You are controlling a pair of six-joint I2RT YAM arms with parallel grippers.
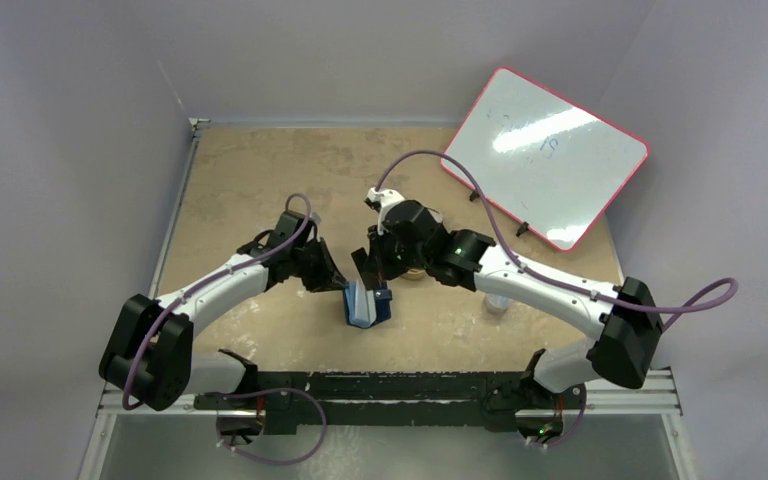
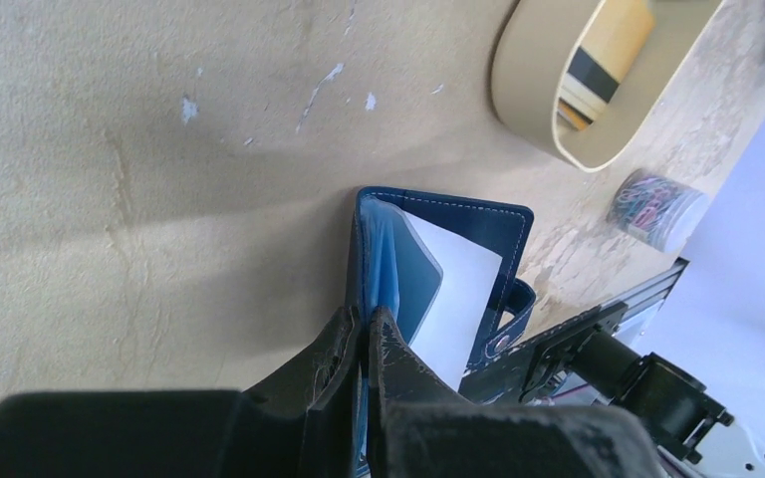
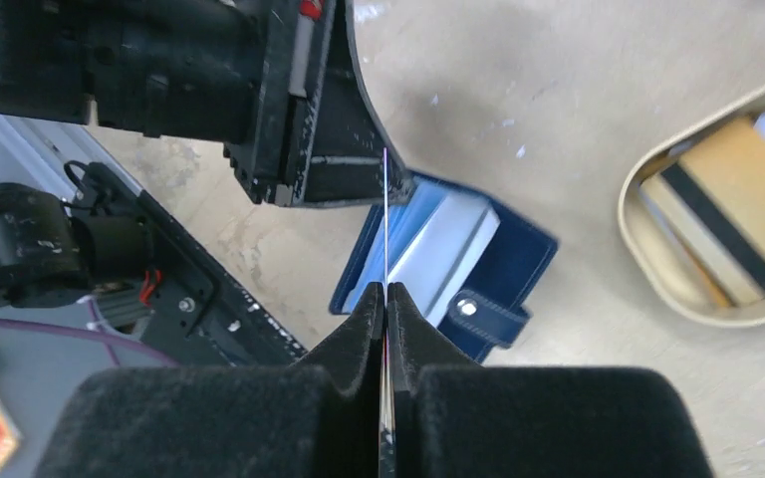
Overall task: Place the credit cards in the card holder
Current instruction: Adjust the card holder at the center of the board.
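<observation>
The navy card holder [image 1: 365, 305] stands open on its edge at the table's near middle. My left gripper [image 2: 368, 317] is shut on one flap of the card holder [image 2: 420, 274] and holds it spread; a pale card [image 2: 463, 299] sits inside. My right gripper [image 3: 385, 294] is shut on a thin card [image 3: 385, 219], seen edge-on, held just above the open card holder [image 3: 513, 254] with its pale snap [image 3: 467, 308]. A gold card with a black stripe [image 3: 727, 209] lies in the tan oval tray [image 3: 647, 269].
The tan tray [image 2: 528, 100] is just beyond the wallet, mostly hidden under my right arm in the top view. A small jar of coloured paper clips [image 2: 652, 204] stands to the right. A red-rimmed whiteboard [image 1: 545, 155] leans at the back right.
</observation>
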